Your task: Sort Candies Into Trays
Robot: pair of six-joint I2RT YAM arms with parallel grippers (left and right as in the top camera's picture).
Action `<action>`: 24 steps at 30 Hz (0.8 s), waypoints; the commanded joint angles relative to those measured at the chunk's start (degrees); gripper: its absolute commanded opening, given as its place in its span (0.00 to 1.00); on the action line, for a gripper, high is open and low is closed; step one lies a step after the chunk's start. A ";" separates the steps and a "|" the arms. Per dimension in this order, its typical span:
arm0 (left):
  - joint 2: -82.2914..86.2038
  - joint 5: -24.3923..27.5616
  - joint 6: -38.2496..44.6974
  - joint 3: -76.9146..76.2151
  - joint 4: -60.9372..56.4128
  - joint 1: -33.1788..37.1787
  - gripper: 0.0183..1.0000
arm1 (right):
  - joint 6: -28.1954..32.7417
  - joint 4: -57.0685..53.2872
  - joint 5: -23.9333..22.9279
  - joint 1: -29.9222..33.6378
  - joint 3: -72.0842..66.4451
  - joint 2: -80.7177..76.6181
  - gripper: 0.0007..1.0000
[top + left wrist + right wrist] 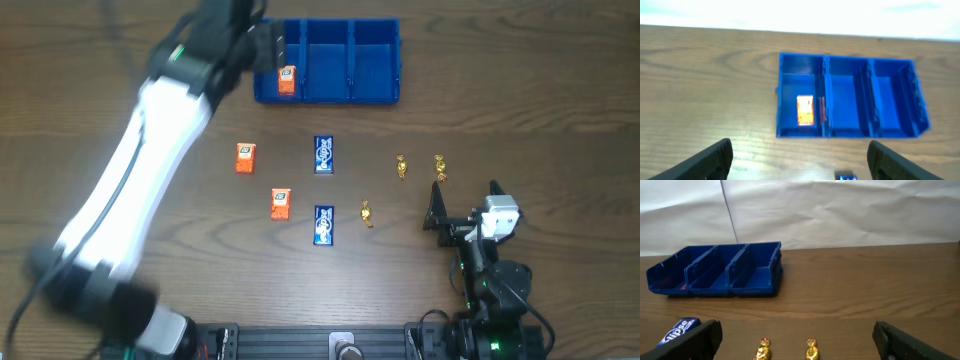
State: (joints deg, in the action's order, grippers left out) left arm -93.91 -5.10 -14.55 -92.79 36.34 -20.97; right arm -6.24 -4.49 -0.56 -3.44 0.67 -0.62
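Observation:
A blue tray (372,92) with three compartments stands at the back of the table, also in the left wrist view as the tray (895,102) and the right wrist view as the tray (760,280). One orange candy (287,81) (805,110) lies in its left compartment. On the table lie two more orange candies (246,158) (281,203), two blue candies (323,154) (323,225) and three gold candies (401,165) (439,166) (366,213). My left gripper (268,45) (800,165) hangs open above the tray's left end. My right gripper (437,208) (800,342) stands open near the gold candies (763,349) (811,349).
The wooden table (520,120) has free room to the right of the tray and on the left side. A white backdrop (840,210) stands behind the table's far edge.

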 commanded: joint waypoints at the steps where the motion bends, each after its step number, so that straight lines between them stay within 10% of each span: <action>1: 7.54 0.37 -3.76 22.82 -2.78 -0.07 0.86 | 0.74 -0.26 0.50 0.24 -0.22 0.39 1.00; 24: -6.82 2.03 -2.25 36.65 -16.15 1.33 0.83 | 0.74 -0.26 0.48 0.24 -0.22 0.39 1.00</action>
State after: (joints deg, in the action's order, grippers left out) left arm -99.44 -4.38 -17.80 -55.22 20.64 -20.69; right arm -6.24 -4.49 -0.58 -3.44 0.67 -0.62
